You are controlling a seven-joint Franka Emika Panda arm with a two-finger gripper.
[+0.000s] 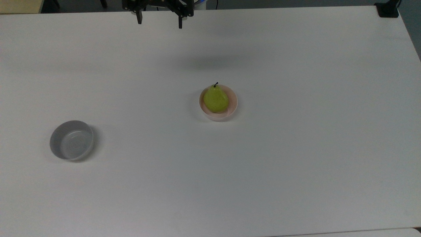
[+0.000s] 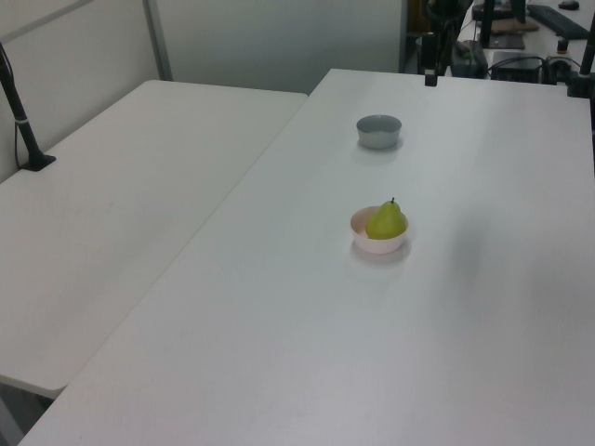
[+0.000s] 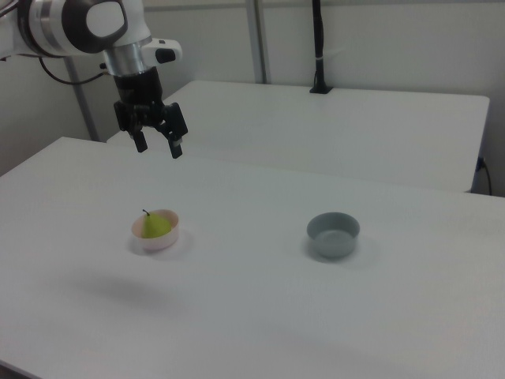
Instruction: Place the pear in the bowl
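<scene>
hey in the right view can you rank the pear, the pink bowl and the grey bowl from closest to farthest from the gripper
1. The pear, below the open gripper, sitting in the pink bowl.
2. The pink bowl, holding the pear; the two are nearly too close to call.
3. The grey bowl, plainly farthest, far toward the right view's right on the table.

The pear (image 1: 215, 98) sits in the bowl (image 1: 231, 106), stem up, near the middle of the bench (image 1: 296, 148). A second bowl (image 1: 71, 140) stands well apart, toward the top view's left and nearer its lower edge (in the right view it lies to the right of the pear). The end effector (image 1: 159, 19) hangs above the bench at the top view's upper edge, well clear of both bowls, fingers spread. Another table (image 2: 121, 214) adjoins on the left view's left.
</scene>
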